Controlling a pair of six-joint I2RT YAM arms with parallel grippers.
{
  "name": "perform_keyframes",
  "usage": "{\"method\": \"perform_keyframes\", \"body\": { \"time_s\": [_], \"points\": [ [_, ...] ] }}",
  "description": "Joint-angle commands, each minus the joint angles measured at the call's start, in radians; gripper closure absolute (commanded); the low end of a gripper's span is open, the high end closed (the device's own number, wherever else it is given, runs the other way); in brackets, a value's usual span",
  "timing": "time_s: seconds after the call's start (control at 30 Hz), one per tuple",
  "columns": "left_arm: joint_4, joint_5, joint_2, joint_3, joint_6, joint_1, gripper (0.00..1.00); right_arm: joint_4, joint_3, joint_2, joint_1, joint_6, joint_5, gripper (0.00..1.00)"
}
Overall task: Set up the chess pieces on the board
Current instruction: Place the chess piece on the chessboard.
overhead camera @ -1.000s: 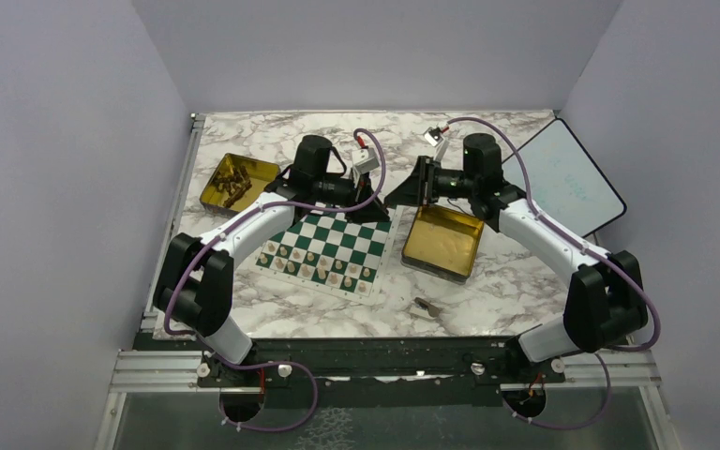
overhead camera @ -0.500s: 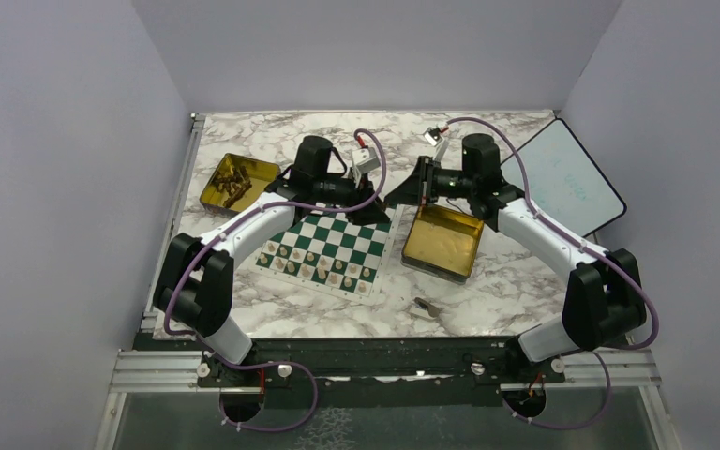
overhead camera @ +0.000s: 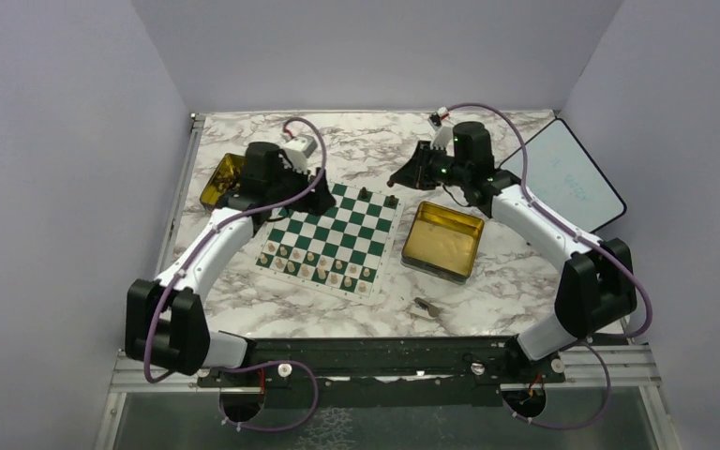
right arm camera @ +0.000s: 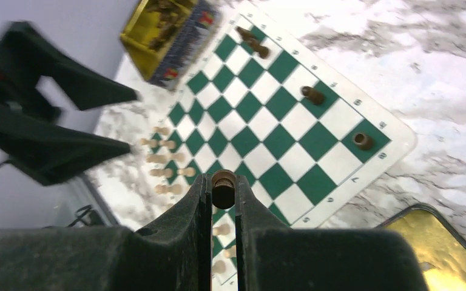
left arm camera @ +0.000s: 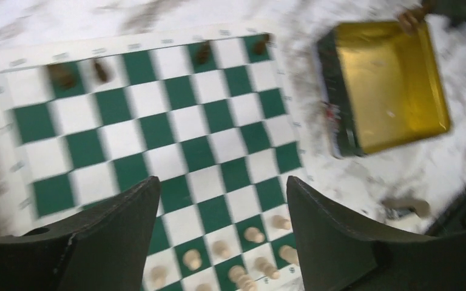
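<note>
The left gripper (left arm camera: pixel 222 185) has swung off the far right squares of the board (overhead camera: pixel 335 231) to its upper-left corner. Its jaws have let go and stand wide apart with nothing between them. That uncovers dark pieces (overhead camera: pixel 392 200) standing on the far row. The left wrist view shows four there, though blur makes it hard to say which figures they are. The right gripper (right arm camera: pixel 222 180) has moved from the rim of the empty gold tin (overhead camera: pixel 442 241) to the upper right of the board, jaws clenched on one dark piece (right arm camera: pixel 223 190). The pale pieces (overhead camera: pixel 322 269) fill the two near rows. I judge the pale side done and the dark back row underway, with more supply in the other tin (overhead camera: pixel 217 185) on the worktop (overhead camera: pixel 272 309).
</note>
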Motion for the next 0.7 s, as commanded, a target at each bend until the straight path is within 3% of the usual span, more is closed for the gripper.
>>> {"method": "perform_keyframes", "body": {
  "time_s": [0.0, 0.3, 0.67],
  "points": [
    [-0.041, -0.262, -0.148, -0.054, -0.086, 0.088, 0.2, -0.086, 0.043, 0.067, 0.054, -0.078, 0.215, 0.92],
    [0.039, -0.386, -0.388, -0.197, -0.073, 0.088, 0.12, -0.09, 0.129, 0.221, 0.232, -0.177, 0.498, 0.92],
    [0.006, -0.481, -0.473, -0.213, -0.023, 0.06, 0.1, -0.08, 0.215, 0.398, 0.306, -0.226, 0.704, 0.91]
  ]
}}
